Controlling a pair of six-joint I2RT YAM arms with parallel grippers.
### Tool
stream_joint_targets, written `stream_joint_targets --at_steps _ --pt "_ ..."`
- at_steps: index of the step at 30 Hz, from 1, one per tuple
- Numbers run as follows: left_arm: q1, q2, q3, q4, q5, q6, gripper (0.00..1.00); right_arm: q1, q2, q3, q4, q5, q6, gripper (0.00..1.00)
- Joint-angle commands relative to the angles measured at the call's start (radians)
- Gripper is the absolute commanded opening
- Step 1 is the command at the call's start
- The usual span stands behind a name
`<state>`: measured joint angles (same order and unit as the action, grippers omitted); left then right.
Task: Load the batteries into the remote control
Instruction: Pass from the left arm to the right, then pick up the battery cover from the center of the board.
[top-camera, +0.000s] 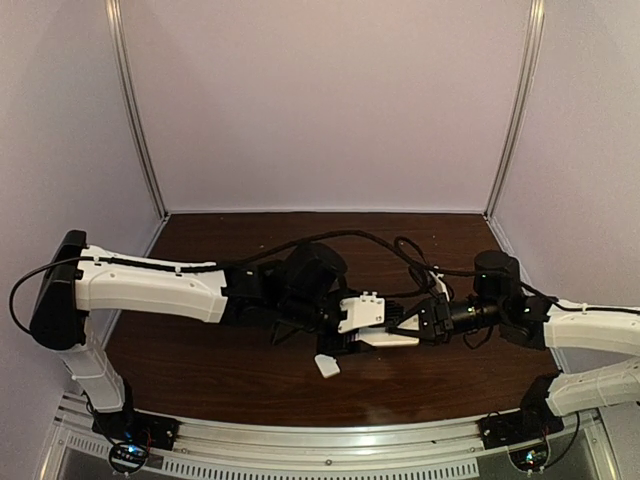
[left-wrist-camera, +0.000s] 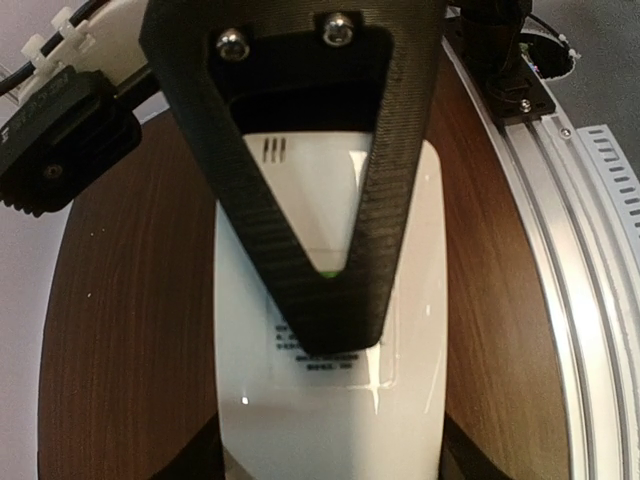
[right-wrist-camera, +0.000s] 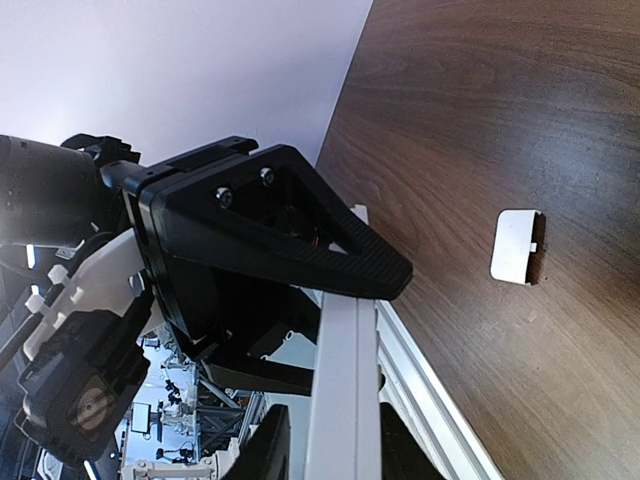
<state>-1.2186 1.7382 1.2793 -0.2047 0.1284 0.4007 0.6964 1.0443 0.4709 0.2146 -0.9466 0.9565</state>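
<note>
Wood table (right-wrist-camera: 480, 100): cover (right-wrist-camera: 515, 246) nr remote control (left-wrist-camera: 330, 430), apart.

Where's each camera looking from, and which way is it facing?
Top external: above, behind the bases, facing down at the table; left arm and right arm show.
Left wrist: on the left arm, facing the remote control; left finger shows.
Right wrist: on the right arm, facing across the table to the cover piece; right finger shows.
Shared: top and right wrist both see the cover piece.
</note>
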Motion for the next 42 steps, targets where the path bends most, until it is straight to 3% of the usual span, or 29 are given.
stream_joint_targets --at_steps 1,4,9,13,14,19,26,31,42 --pt "-0.005 0.012 0.037 0.022 -0.024 0.019 0.3 0.009 0.005 -0.025 0.041 -0.02 0.018 0.25" --pt "-0.008 0.012 0.035 0.022 -0.037 0.018 0.36 0.009 0.009 -0.026 0.05 -0.024 0.022 0.13" --pt "-0.008 -0.022 0.008 0.025 -0.086 -0.046 0.7 0.008 -0.001 -0.036 0.063 -0.02 0.025 0.01" --pt "-0.008 -0.114 -0.084 0.04 -0.128 -0.127 0.95 -0.01 -0.034 -0.04 0.043 -0.001 0.011 0.0" --pt "-0.008 -0.141 -0.111 0.04 -0.148 -0.15 0.97 -0.02 -0.045 -0.039 0.029 0.002 0.004 0.0" --pt "-0.004 -0.223 -0.252 0.037 -0.206 -0.339 0.97 -0.093 -0.102 -0.04 -0.068 0.017 -0.06 0.0" --pt "-0.004 -0.191 -0.382 0.05 -0.282 -0.553 0.97 -0.169 -0.133 -0.046 -0.162 -0.01 -0.131 0.0" --pt "-0.003 -0.116 -0.403 0.089 -0.275 -0.583 0.97 -0.208 -0.147 -0.041 -0.207 -0.025 -0.167 0.0" --pt "0.008 0.021 -0.376 0.17 -0.239 -0.564 0.84 -0.222 -0.135 -0.054 -0.207 -0.058 -0.182 0.0"
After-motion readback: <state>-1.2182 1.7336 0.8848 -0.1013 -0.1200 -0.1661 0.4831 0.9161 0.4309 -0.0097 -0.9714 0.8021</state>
